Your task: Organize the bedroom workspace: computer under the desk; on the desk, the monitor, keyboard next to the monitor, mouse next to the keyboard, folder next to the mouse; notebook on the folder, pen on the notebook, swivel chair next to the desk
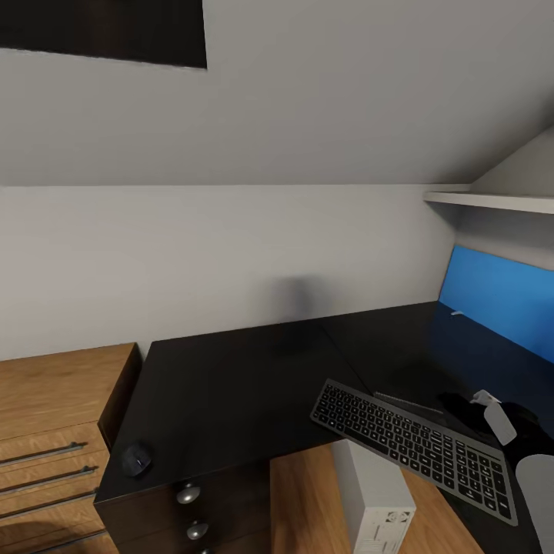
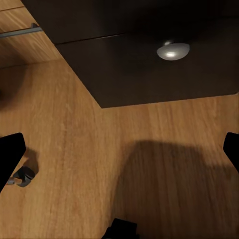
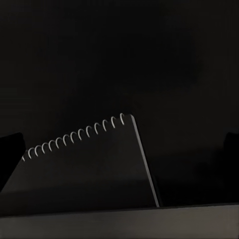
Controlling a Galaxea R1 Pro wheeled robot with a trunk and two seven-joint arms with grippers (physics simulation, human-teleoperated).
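Claw fingers of each arm sit spread at the wrist views' edges, gripping nothing. Nearest, the computer [image 1: 375, 504] stands on the floor under the bench [image 1: 231, 385]. Above it the keyboard [image 1: 415, 446] overhangs the bench edge, notebook [image 3: 84, 169] just behind; the mouse [image 1: 137, 459] lies at the left corner.

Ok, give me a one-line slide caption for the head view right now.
Keyboard overhanging the black desk edge, mouse at its near-left corner, computer standing on the floor below.
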